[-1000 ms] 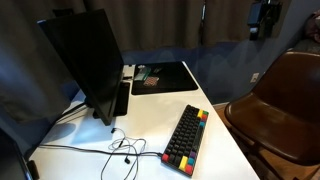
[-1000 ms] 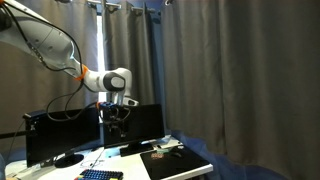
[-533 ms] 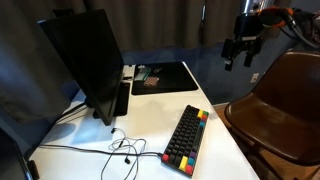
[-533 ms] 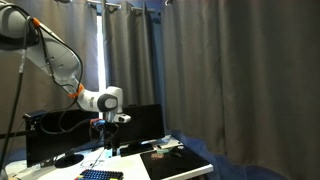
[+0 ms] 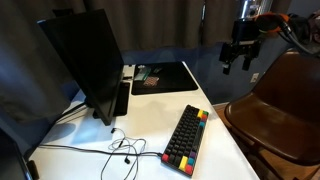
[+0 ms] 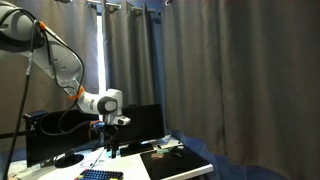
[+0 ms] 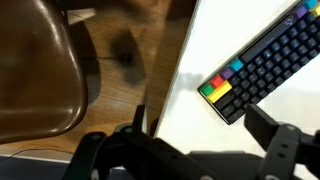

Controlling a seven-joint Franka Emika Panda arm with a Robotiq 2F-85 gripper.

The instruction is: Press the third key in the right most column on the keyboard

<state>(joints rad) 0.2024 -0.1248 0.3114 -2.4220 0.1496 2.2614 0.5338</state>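
Robotiq gripper (image 5: 238, 64) hangs high in open air, over the table's edge and beside the brown chair (image 5: 285, 95), well apart from the compact black mechanical keyboard (image 5: 187, 138). Fingers stand apart with nothing between them, seen in the exterior view and again in the wrist view, where dark, hard-edged finger links frame the bottom of the picture around the gripper (image 7: 205, 135). Likely carried high for a clear approach, descent begun; judgement only. Keyboard lies flat on the smooth white table (image 5: 150, 125), set at a slant near the chair-side edge, one narrow end pointing toward the black rectangular mouse mat (image 5: 165, 75). Middle keys are dark and matt; edge keycaps are bright plastic, blocky and raised. The right most column (image 5: 201, 113), a short line of red, green and yellow caps, crosses the narrow end nearer the gripper. The wrist view shows one narrow end of the keyboard (image 7: 268, 62) with green, yellow and red caps, probably the same end; individual keys are clearly separate. Chair seat (image 7: 35, 70) is glossy, curved, leather-like. Tall dark monitor (image 5: 85, 60) stands opposite; thin black cables (image 5: 120, 150) loop loose beside the keyboard. No key has been touched yet.
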